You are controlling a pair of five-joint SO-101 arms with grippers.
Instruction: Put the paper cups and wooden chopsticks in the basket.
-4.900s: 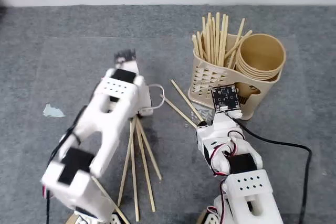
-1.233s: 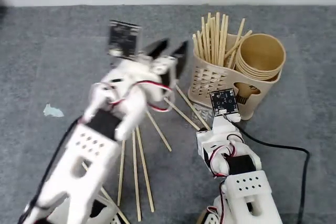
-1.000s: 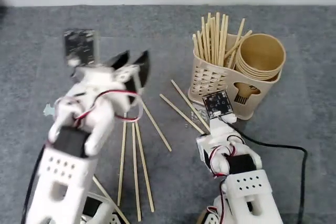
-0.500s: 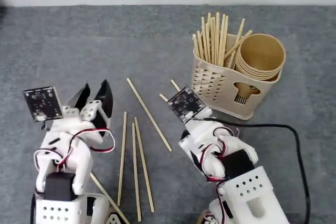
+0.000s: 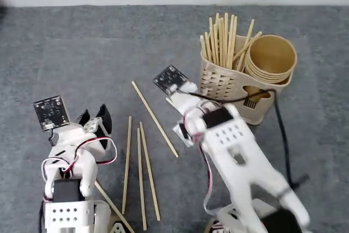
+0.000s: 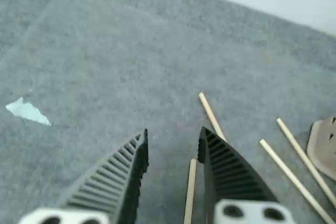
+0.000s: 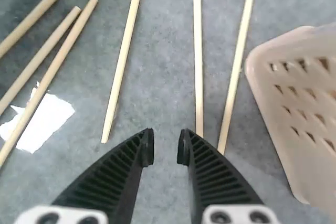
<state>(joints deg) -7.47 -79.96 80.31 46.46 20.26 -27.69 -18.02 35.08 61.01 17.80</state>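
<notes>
High view: basket (image 5: 218, 88) holds one nested stack of paper cups (image 5: 271, 58), count unclear, plus bundled chopsticks (image 5: 221, 34); right arm (image 5: 229, 140) nearer it. Left wrist view: left pincer (image 6: 173, 145) partly open, empty, one chopstick (image 6: 210, 114) ahead. Right wrist view: right pincer (image 7: 165, 148) barely parted, empty; six loose chopsticks (image 7: 123, 56), two nearest (image 7: 198, 61) directly ahead, pointing lengthwise away.

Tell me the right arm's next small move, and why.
Probably shift the right gripper slightly toward the basket and lower it astride the nearest chopstick. Its jaws are narrowly open above bare mat, and that chopstick's end lies just beside one fingertip, outside the basket.
</notes>
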